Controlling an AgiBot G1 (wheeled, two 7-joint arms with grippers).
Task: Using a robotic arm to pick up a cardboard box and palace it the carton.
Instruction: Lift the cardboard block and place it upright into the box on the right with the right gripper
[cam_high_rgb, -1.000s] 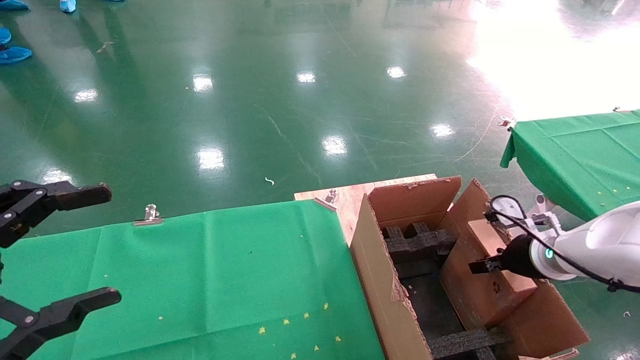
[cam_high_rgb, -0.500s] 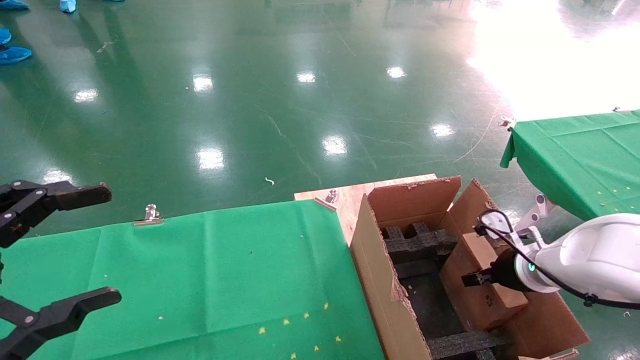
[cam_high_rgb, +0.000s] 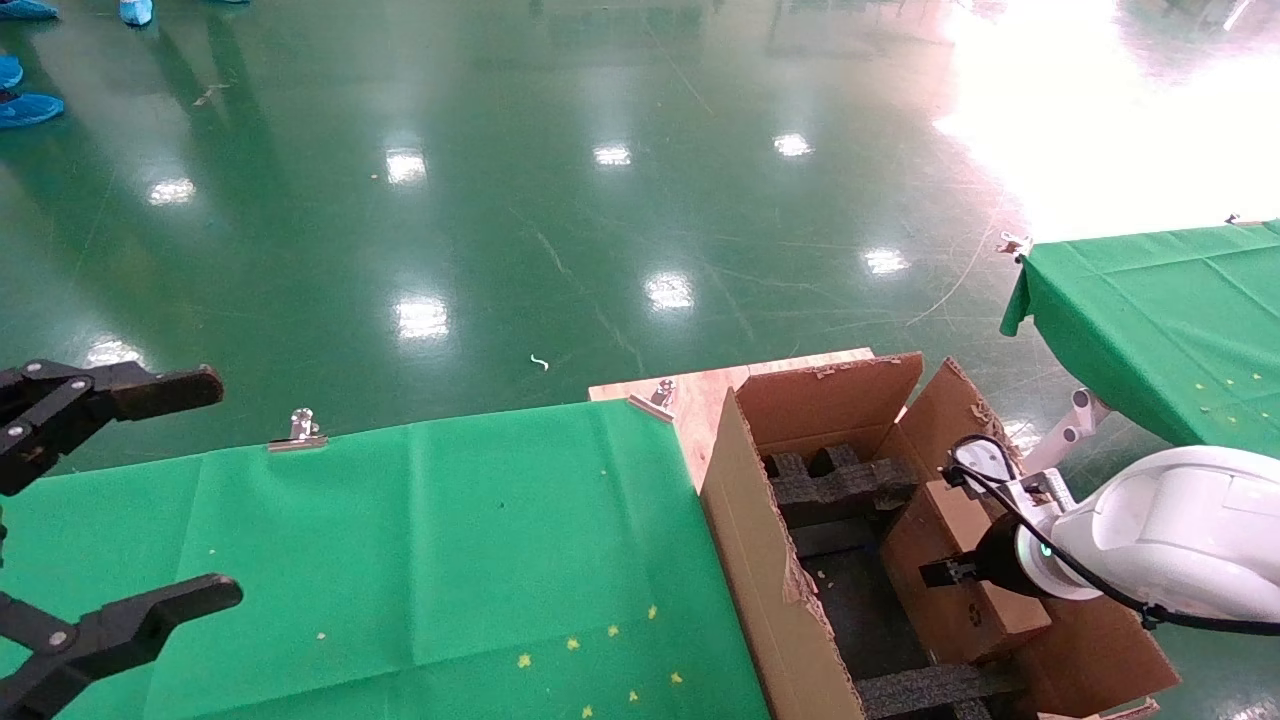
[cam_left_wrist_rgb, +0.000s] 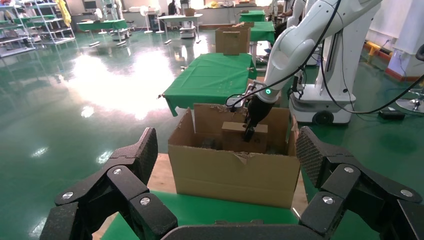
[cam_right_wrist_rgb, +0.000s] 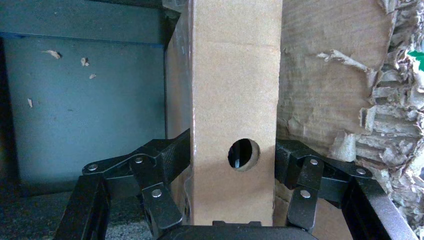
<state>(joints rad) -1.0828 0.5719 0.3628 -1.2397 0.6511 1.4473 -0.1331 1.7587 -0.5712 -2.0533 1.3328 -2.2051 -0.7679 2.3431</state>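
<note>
Cardboard box (cam_high_rgb: 965, 575), pinched in the right claw (cam_right_wrist_rgb: 232, 165), has sunk deeper into the carton (cam_high_rgb: 765, 560) beyond the tabletop's (cam_high_rgb: 420, 560) right edge; release nears. Left claw (cam_high_rgb: 110, 510) hangs spread.

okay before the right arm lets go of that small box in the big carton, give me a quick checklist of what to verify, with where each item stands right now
1. Grip: right gripper shut on the cardboard box, one finger on each broad face: ok.
2. Box inside the carton walls: partly lowered in, along the right-hand wall: ok.
3. Box seated on the bottom: lower end hidden in every view: cannot tell.
4. Box orientation: on edge, the narrow face with the round hole toward the wrist camera, leaning slightly in the head view: ok.
5. Clear of the black foam inserts: box stands beside them, contact hidden: cannot tell.
6. Left gripper open over the green cloth, far from the carton: ok.
</note>
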